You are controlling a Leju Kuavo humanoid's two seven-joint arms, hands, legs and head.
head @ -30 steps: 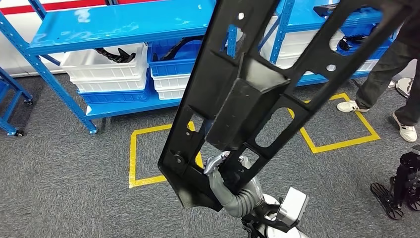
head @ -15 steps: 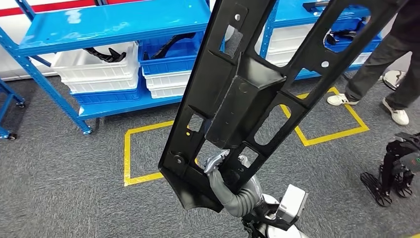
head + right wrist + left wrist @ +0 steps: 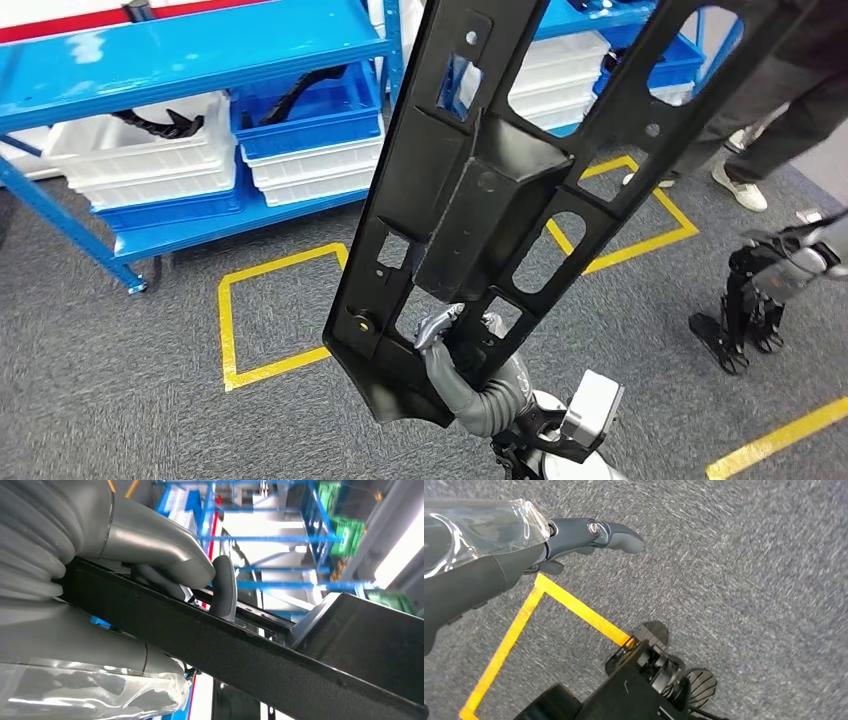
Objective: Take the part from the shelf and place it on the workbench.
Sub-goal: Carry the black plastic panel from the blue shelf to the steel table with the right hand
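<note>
At the far left of my head view stands the blue shelf [image 3: 190, 50], its lower level carrying white bins [image 3: 150, 150] and a blue bin [image 3: 310, 115], with dark parts lying in them. On the grey carpet [image 3: 120, 400] in front of it is a square of yellow tape [image 3: 228, 330]. My left hand [image 3: 574, 537] appears in the left wrist view over the carpet, holding nothing; its thumb is extended, and how the remaining fingers lie I cannot tell. In the centre, the part [image 3: 490, 190], a long black frame with cut-outs and a boxed middle section, rises steeply from low in the picture to the top edge, off the shelf and clear of the floor. My right hand [image 3: 455, 345] grips its lower end, fingers wrapped through an opening; in the right wrist view the thumb [image 3: 160, 545] and a dark finger [image 3: 224, 587] clamp the part's edge. Further right lies a second taped square [image 3: 640, 225]. At the far right a person's legs [image 3: 790, 110] stand near the shelving.
</note>
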